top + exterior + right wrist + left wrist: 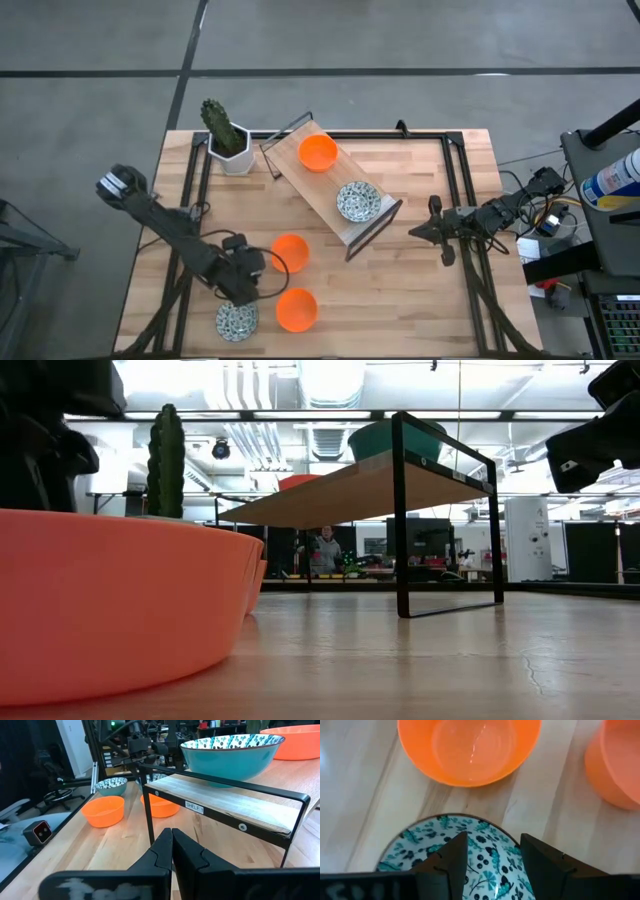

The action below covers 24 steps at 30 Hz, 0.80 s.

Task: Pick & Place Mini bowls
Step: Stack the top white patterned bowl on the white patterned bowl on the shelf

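Wooden table (pixel 400 290), black-framed shelf (pixel 318 190) set diagonally across the middle. On the shelf: one orange bowl (pixel 318 153), one patterned bowl (pixel 357 201). Near the table's front-left: two more orange bowls (pixel 290 251) (pixel 297 309), two more patterned bowls (pixel 237 320). Left gripper (pixel 491 857) hangs directly over one of those patterned bowls, fingers apart (rim not gripped). Right gripper (pixel 418 232) waits beside the shelf's end, fingers together. Cactus pot (pixel 233 155) at back left.

Readable text: "SHELF 1" | on: small white label (pixel 194 806) | where: front edge of the wooden shelf (pixel 235 802), right wrist view | other views: nothing legible, bottle print too small to read
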{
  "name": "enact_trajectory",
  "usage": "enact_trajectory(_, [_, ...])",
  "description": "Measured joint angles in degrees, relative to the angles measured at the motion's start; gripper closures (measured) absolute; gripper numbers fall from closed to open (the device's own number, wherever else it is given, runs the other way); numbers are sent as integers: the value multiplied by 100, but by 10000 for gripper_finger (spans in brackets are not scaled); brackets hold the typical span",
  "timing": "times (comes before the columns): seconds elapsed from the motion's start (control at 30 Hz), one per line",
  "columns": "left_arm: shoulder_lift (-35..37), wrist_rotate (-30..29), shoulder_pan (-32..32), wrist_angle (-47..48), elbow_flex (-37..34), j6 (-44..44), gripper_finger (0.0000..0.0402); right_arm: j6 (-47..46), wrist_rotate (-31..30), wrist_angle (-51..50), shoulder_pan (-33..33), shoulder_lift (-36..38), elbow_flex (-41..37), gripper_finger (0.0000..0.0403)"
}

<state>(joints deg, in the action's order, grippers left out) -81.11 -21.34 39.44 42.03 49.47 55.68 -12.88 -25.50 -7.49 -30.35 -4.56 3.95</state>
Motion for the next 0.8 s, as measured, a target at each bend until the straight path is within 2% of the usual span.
enact_trajectory(0.37, [-411,69,0,30,9,446,227,0,0,0,-1,-2,0,394])
enact_trajectory(0.8, [-211,76,0,120,11,418,227,0,0,0,-2,-2,0,394])
